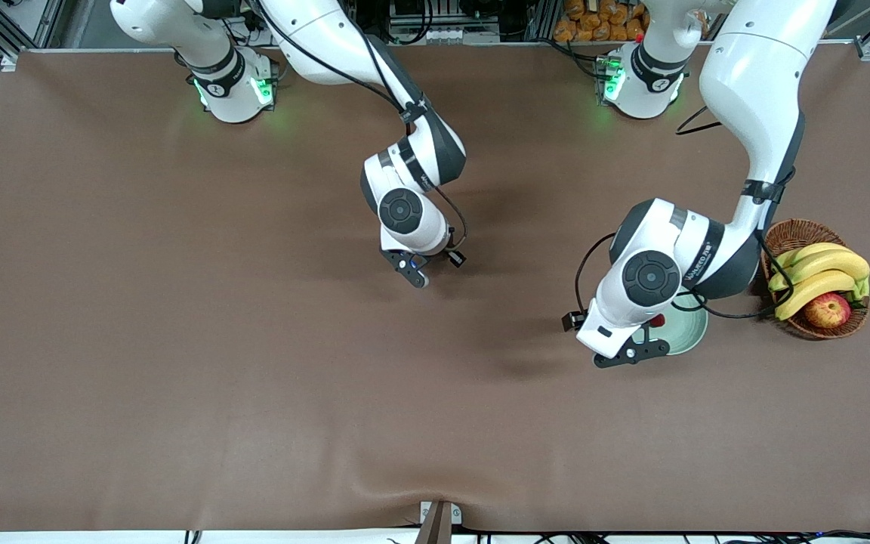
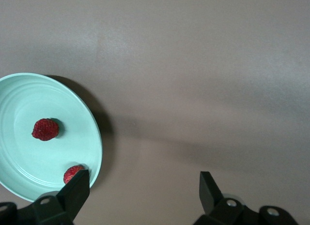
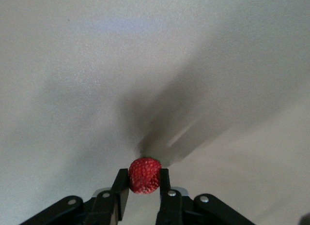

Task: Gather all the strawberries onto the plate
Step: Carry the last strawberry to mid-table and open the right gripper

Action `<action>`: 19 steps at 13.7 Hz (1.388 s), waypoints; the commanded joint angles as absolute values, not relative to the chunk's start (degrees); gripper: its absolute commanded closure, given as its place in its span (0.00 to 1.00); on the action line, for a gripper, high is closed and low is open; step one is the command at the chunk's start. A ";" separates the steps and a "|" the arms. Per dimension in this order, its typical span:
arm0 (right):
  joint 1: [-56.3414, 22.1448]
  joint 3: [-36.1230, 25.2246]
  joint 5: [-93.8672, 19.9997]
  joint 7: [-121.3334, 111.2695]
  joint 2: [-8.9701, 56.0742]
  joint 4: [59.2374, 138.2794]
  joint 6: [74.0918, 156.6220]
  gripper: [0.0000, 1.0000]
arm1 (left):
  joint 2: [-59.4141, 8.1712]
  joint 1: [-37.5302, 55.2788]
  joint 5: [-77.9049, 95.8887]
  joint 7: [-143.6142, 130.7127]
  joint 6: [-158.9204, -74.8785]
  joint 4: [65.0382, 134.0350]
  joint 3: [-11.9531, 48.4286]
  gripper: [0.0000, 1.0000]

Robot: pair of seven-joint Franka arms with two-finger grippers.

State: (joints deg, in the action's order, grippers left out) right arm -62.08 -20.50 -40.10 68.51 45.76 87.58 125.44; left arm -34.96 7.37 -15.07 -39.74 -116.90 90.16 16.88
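My right gripper [image 3: 143, 179] is shut on a red strawberry [image 3: 145, 170], pinched between both fingers just above the brown table. In the front view this gripper [image 1: 415, 273] hangs over the middle of the table and hides its berry. The pale mint-green plate [image 2: 29, 97] holds two strawberries, one near its centre [image 2: 45, 129] and one by the rim [image 2: 72, 173]. My left gripper [image 2: 144, 181] is open and empty, with one finger [image 2: 77, 188] over the plate's rim. The front view shows the left gripper [image 1: 631, 353] at the edge of the plate [image 1: 692, 336], with one strawberry [image 1: 658, 320] peeking out.
A brown wicker basket [image 1: 801, 233] stands at the left arm's end of the table, close beside the plate. It holds bananas [image 1: 820, 268] and a red-yellow apple [image 1: 828, 310]. The left arm's forearm reaches over the space between basket and plate.
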 commanded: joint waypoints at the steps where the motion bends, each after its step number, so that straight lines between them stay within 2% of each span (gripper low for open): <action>1: -61.79 -21.00 -41.05 69.61 45.80 85.96 124.90 0.00 | -34.98 7.73 -14.06 -40.16 -117.42 89.91 18.01 0.00; 4: -58.98 -21.44 -41.13 69.52 44.30 84.74 123.58 0.00 | -35.07 7.82 -14.15 -40.34 -118.82 90.00 19.24 0.00; 8: -51.61 -22.93 -40.43 68.91 43.86 76.13 109.73 0.00 | -36.03 8.52 -14.06 -40.52 -120.58 90.00 22.23 0.00; 10: -47.57 -24.16 -40.52 67.69 43.42 73.84 102.52 0.00 | -36.73 10.62 -13.97 -41.39 -120.94 90.00 22.24 0.00; 13: -42.99 -25.13 -39.56 61.19 41.32 72.60 96.87 0.00 | -37.97 15.01 -14.06 -45.77 -122.60 89.91 22.24 0.00; 15: -42.63 -28.98 -38.41 55.66 39.56 72.68 93.71 0.00 | -38.49 18.79 -14.06 -49.20 -122.87 89.91 22.24 0.00; 19: -42.63 -41.28 -38.14 37.14 38.41 72.69 81.41 0.00 | -40.51 26.88 -14.06 -54.66 -124.54 88.77 22.15 0.00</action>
State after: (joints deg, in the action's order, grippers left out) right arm -42.57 -36.87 -38.98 45.27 39.48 72.30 85.45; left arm -39.38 23.97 -14.89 -53.01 -123.73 90.11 22.81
